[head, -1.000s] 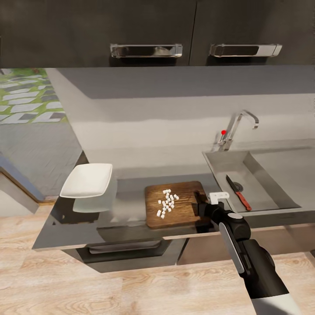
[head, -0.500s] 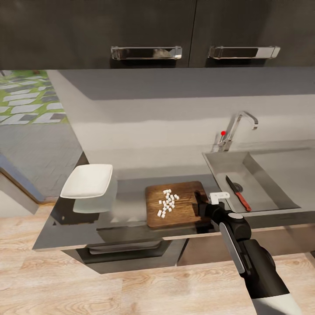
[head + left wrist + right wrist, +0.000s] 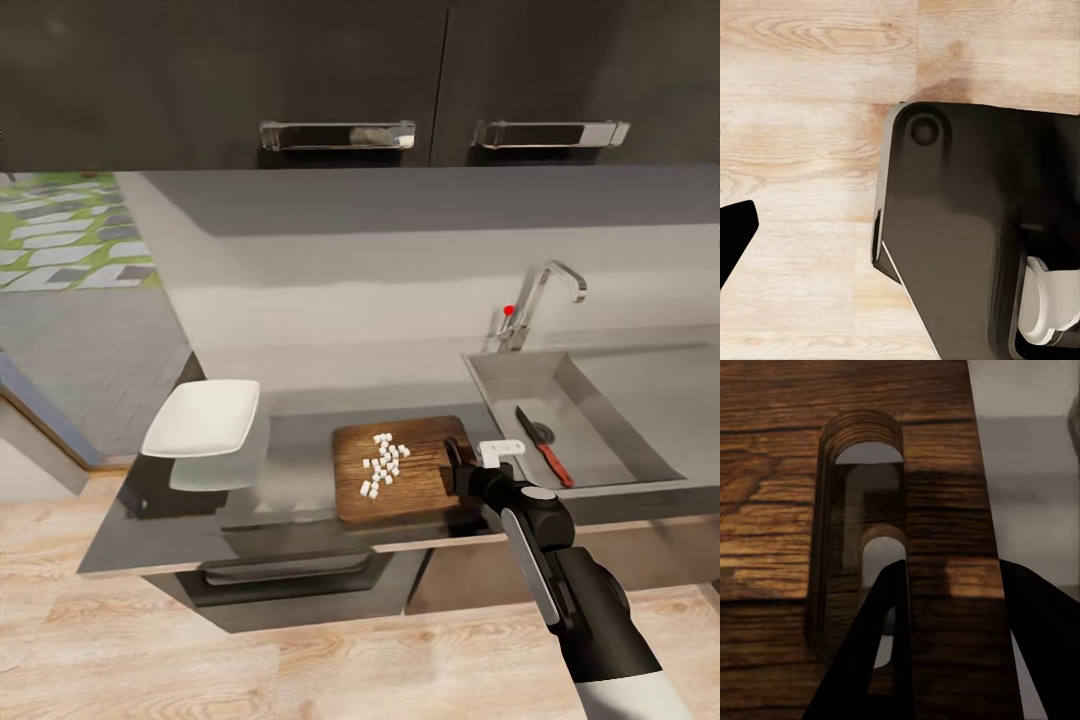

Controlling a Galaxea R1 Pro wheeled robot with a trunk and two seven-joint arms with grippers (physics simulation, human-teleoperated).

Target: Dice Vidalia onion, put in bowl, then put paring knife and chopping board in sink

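The reflective dark grey surface [image 3: 300, 440] under glossy black cabinets [image 3: 230, 70] lies just beneath the brown wooden chopping board [image 3: 400, 470]. The right gripper [image 3: 949, 607] grips the board's slotted edge. Since a second ago only the robot and the held board have shifted slightly.

Chopping board [image 3: 400, 470]: brown wood, rounded corners, held level just above countertop [image 3: 300, 450] near front edge, just left of sink [image 3: 570, 410]. Slot handle [image 3: 862, 540] cut through its right end. Diced onion [image 3: 383, 463]: small white cubes clustered mid-board. Paring knife [image 3: 545, 447]: dark blade, orange-red handle, lying in sink basin beside drain. Bowl [image 3: 203, 418]: white, square, shallow, upright at countertop's left end, well apart from board.
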